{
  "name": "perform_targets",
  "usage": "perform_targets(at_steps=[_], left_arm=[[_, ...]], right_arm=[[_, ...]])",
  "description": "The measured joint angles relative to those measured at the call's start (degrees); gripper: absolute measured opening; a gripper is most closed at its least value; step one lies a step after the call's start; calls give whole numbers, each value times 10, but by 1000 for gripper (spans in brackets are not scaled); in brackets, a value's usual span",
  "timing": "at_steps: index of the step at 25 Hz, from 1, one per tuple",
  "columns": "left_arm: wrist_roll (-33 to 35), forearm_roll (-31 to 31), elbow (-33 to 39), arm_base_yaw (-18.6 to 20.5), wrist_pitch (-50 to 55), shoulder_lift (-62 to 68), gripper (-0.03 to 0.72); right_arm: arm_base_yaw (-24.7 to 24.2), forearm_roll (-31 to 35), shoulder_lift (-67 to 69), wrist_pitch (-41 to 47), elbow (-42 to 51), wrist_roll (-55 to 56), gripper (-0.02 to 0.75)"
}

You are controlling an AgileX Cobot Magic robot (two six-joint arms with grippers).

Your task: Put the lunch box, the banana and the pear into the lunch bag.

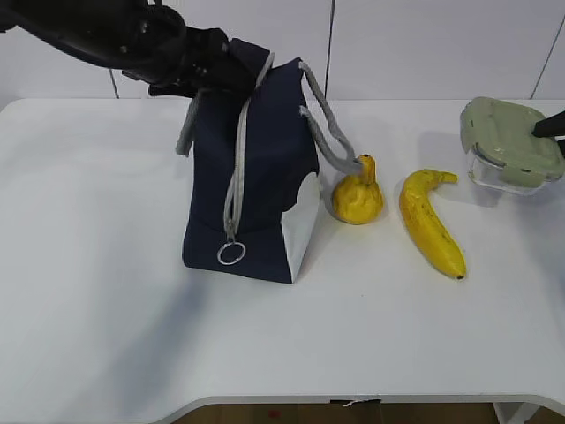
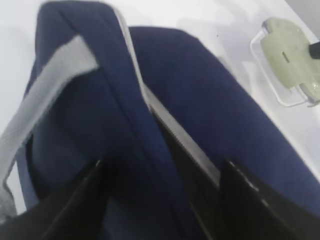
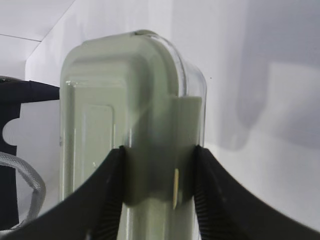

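Observation:
The navy lunch bag (image 1: 265, 159) stands left of centre, its grey zipper running down to a ring pull (image 1: 231, 253) near the base. My left gripper (image 1: 212, 66) is at the bag's top; its fingers stand apart (image 2: 162, 165) with a fabric fold and the zipper (image 2: 190, 150) between them. The pear (image 1: 357, 196) lies against the bag's right side, and the banana (image 1: 430, 223) to its right. At the far right my right gripper (image 1: 549, 126) is shut on the green-lidded lunch box (image 1: 512, 146); its fingers clamp the lid's clip (image 3: 159, 150).
The white table (image 1: 106, 309) runs to a front edge at the bottom of the exterior view. A white wall stands behind it. The bag's grey handles (image 1: 331, 132) hang over toward the pear. The left arm reaches in from the upper left.

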Motion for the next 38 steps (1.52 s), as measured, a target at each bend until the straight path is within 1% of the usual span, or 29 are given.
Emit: perform_targets(at_steps=[3, 6, 8, 13, 16, 23, 28, 31, 38], left_arm=[[0, 9, 0, 0, 1, 9, 525], [0, 16, 0, 0, 1, 10, 480], [0, 19, 0, 0, 2, 10, 428], [0, 23, 0, 0, 11, 10, 249], [0, 24, 0, 0, 14, 10, 195], [0, 20, 0, 0, 21, 10, 165], [0, 17, 0, 0, 29, 10, 100], [0, 17, 0, 0, 35, 10, 87], [0, 6, 0, 0, 43, 10, 83]], right_arm=[[0, 0, 0, 0, 0, 0, 309], [0, 2, 0, 0, 0, 0, 309], [0, 7, 0, 0, 0, 0, 309], [1, 21, 0, 0, 0, 0, 309], [12, 34, 0, 0, 0, 0, 309], [62, 58, 0, 0, 0, 0, 309], [85, 122, 0, 0, -4, -1, 309], [93, 129, 0, 0, -19, -1, 309], [122, 140, -1, -1, -55, -2, 309]])
